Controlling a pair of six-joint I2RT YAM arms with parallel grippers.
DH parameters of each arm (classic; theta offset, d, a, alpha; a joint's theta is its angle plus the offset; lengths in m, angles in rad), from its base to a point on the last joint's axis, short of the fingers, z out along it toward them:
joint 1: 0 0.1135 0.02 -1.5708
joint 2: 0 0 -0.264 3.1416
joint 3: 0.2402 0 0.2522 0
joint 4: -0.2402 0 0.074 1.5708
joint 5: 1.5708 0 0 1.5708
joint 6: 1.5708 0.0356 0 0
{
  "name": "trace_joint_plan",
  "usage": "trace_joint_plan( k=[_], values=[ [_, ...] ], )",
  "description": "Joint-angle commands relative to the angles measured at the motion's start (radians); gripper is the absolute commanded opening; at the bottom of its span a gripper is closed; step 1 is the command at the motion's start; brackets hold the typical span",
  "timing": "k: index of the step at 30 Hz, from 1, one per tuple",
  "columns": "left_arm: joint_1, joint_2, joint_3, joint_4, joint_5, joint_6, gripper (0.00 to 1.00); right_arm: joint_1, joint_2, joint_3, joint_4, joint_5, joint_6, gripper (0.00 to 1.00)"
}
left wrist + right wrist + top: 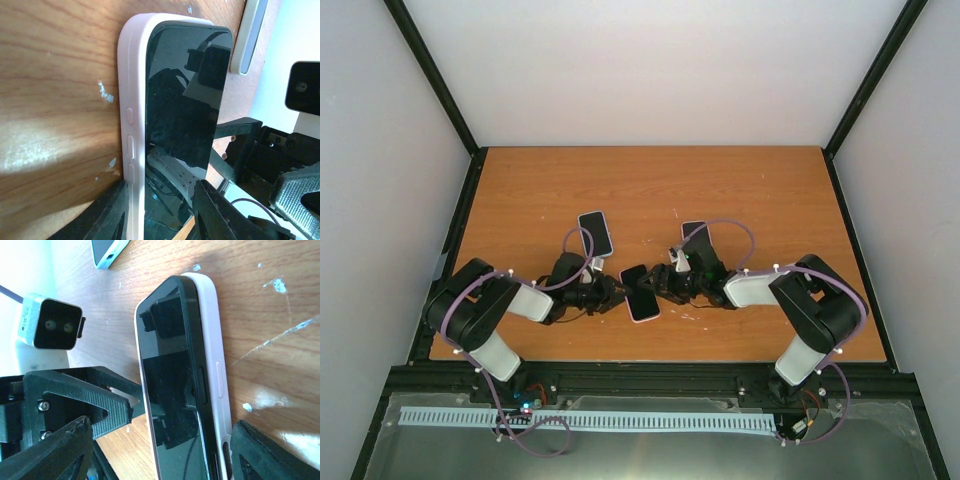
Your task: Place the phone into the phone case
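Your phone lies on the counter near its front edge, midway between the 2 arms and turned slightly off square. It is a dark slab with a glossy black screen facing up, and that screen mirrors the rig above it. The phone case around it is pale, almost white with a pink tinge, with rounded corners and 3 moulded button bumps along one long side.

From the right wrist you can see the phone's black edge and its side button riding above the case wall, so on that side it is not sunk flush.

2 more phones lie further back on the counter, one with a white rim and one partly hidden behind the right wrist.

Your left arm and right arm are both folded at the elbow. Their forearms run low and inward until the wrists nearly meet over the phone.

The left pincer is drawn narrow across one end of the phone case. One finger presses the buttoned wall and the other sits over the screen.

The right pincer straddles the other end with its jaws wide. One finger stands clear of the screen side and the other is close beside the case wall.
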Motion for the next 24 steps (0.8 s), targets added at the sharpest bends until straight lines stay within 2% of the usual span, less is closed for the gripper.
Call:
trace_joint_plan(
  k=[1,8,15,20,24],
  values=[
    [-0.031,0.003,-0.029,0.036,0.014,-0.023,0.38,0.022,-0.023,-0.013,0.195,-0.114,0.089,0.73],
    [-0.033,-0.023,-0.076,0.061,0.008,-0.038,0.45,0.045,-0.022,-0.029,0.295,-0.137,0.155,0.73],
    [-0.034,-0.061,-0.095,0.055,0.004,-0.028,0.53,0.081,-0.006,-0.03,0.327,-0.139,0.173,0.73],
    [-0.033,-0.099,-0.11,0.008,-0.014,-0.008,0.54,0.087,0.004,-0.055,0.323,-0.154,0.161,0.73],
    [-0.034,-0.139,-0.117,-0.06,-0.045,0.019,0.49,0.088,0.003,-0.037,0.219,-0.178,0.072,0.72]
  ],
)
